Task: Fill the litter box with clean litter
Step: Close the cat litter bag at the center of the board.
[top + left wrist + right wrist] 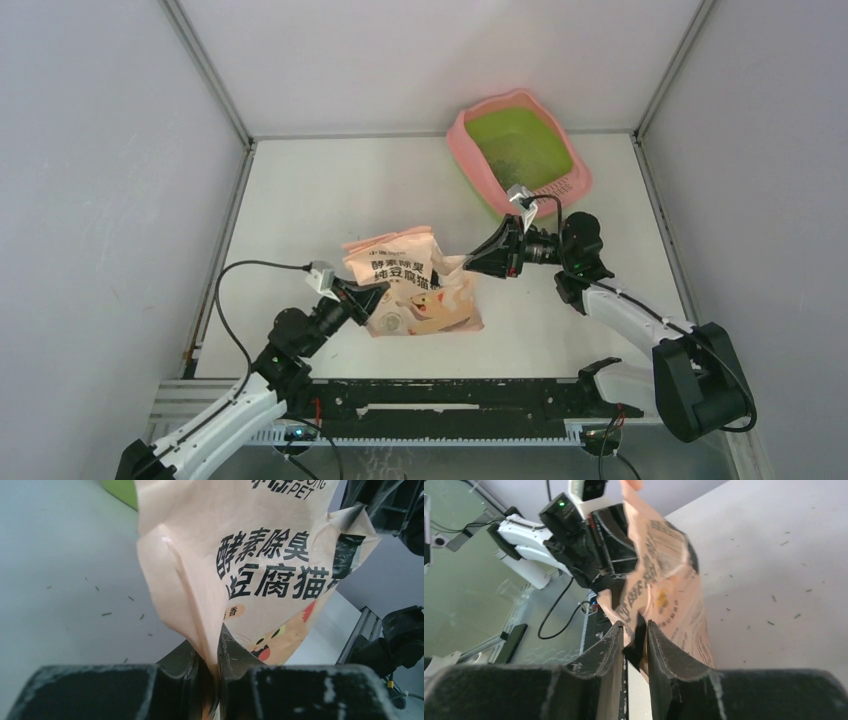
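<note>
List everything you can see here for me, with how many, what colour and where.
litter box: one, pink rim and lime-green basin, far right of the table.
bag: one, peach-pink with black print, mid-table between the two grippers.
litter: many tiny dark specks, scattered on the table; a darker patch in the basin too.
table: one, white, under everything.
left gripper: one, black, fingers closed on the bag's edge.
right gripper: one, black, a bag corner between its fingers; whether it grips is unclear.

white table [300,190] carries the litter box [462,150], peach bag [420,300], stray litter [106,614].
</note>
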